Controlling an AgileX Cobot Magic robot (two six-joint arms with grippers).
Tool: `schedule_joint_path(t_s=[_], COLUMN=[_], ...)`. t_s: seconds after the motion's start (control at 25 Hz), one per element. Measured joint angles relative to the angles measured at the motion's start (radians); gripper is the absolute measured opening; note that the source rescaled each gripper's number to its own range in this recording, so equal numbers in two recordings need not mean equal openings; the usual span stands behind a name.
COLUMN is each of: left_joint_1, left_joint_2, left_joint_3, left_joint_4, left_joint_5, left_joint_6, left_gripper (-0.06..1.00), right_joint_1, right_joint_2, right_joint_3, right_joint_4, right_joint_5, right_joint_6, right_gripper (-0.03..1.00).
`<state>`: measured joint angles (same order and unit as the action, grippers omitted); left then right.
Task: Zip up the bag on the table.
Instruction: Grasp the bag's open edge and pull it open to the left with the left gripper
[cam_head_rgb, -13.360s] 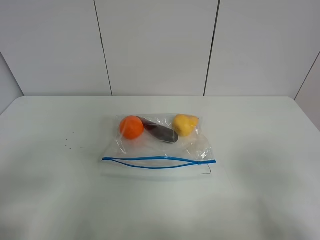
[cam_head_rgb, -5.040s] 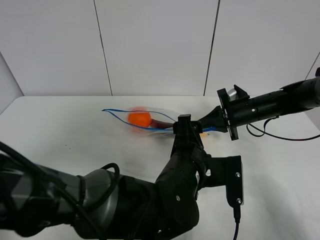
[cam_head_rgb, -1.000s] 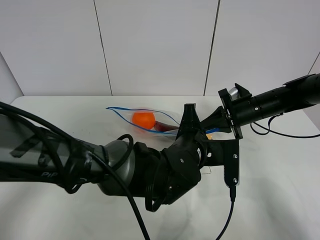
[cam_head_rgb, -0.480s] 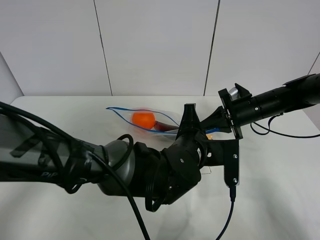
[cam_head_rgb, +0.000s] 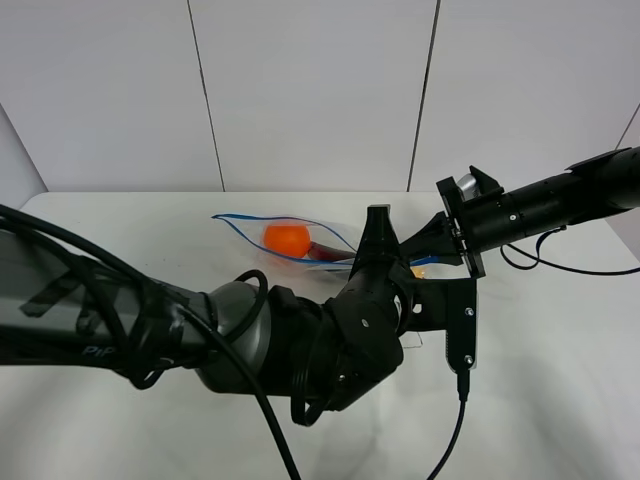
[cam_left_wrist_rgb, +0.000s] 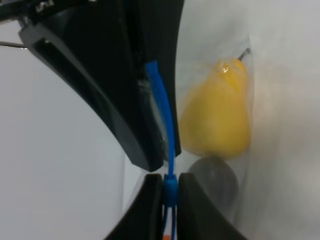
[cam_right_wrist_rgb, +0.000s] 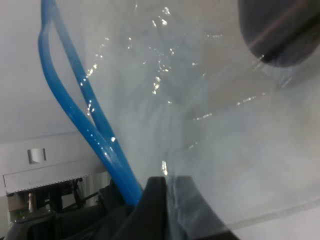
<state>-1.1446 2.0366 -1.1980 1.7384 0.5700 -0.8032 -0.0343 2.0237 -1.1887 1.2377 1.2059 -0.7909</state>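
A white surface (cam_head_rgb: 100, 250) is seen beneath grey wall panels (cam_head_rgb: 300, 90). From the lower left, much of the foreground is filled by the bulky dark left arm (cam_head_rgb: 250, 350), by which the near middle of the surface is hidden in the high view. A black cable (cam_head_rgb: 455, 420) is hung from its wrist. Beyond this arm, at the middle of the surface towards the far edge, the bag (cam_head_rgb: 335, 235) is found, with its zip edge raised. At the left end the two halves of the blue zip strip (cam_left_wrist_rgb: 161, 107) are parted, and an orange item (cam_head_rgb: 288, 239) is seen through the clear plastic. Further right, the strip is pinched by the left pincer (cam_left_wrist_rgb: 170, 187), whose jaws are drawn narrow with only the strip between them. Beside the strip, a yellow item (cam_left_wrist_rgb: 215, 117) and a dark item (cam_left_wrist_rgb: 216, 180) are shown inside the bag in the left wrist view. Just to the right, the clear plastic beside the end of the strip is clamped in the right pincer (cam_head_rgb: 428, 245), closed tight on the bag's corner. The two pincers are set close together along the same edge. The right arm (cam_head_rgb: 540, 205) is stretched in from the right edge, with a thin cable (cam_head_rgb: 570, 270) trailed below it.
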Motion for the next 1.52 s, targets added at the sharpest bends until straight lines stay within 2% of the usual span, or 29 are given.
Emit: schedule_joint_path(t_s=[0.2,0.48,0.92,1.16,1.52], left_joint_1=[-0.001,0.009,0.101,0.112,0.15], left_joint_2=[0.0,0.0,0.0,-0.002,-0.069], left_joint_3=[0.0,0.0,0.0,0.002,0.107], left_joint_4=[-0.023,-0.042,-0.052,-0.104,-0.074], left_joint_5=[0.021,0.036,0.062,0.086,0.09], left_joint_6=[0.071,0.081,0.096,0.128,0.134], left_gripper=[0.0,0.0,0.0,0.0,0.0], right_joint_1=[0.001,0.002,0.002,0.002,0.002], right_joint_2=[0.0,0.0,-0.001,-0.002,-0.002], right_joint_3=[0.0,0.0,-0.001,-0.001,-0.001], right_joint_4=[0.0,0.0,0.013,0.006,-0.006], right_joint_5=[0.0,-0.004,-0.01,-0.01,-0.004], right_joint_6=[-0.001,-0.002,-0.004,-0.004,-0.004], right_gripper=[0.0,0.0,0.0,0.0,0.0])
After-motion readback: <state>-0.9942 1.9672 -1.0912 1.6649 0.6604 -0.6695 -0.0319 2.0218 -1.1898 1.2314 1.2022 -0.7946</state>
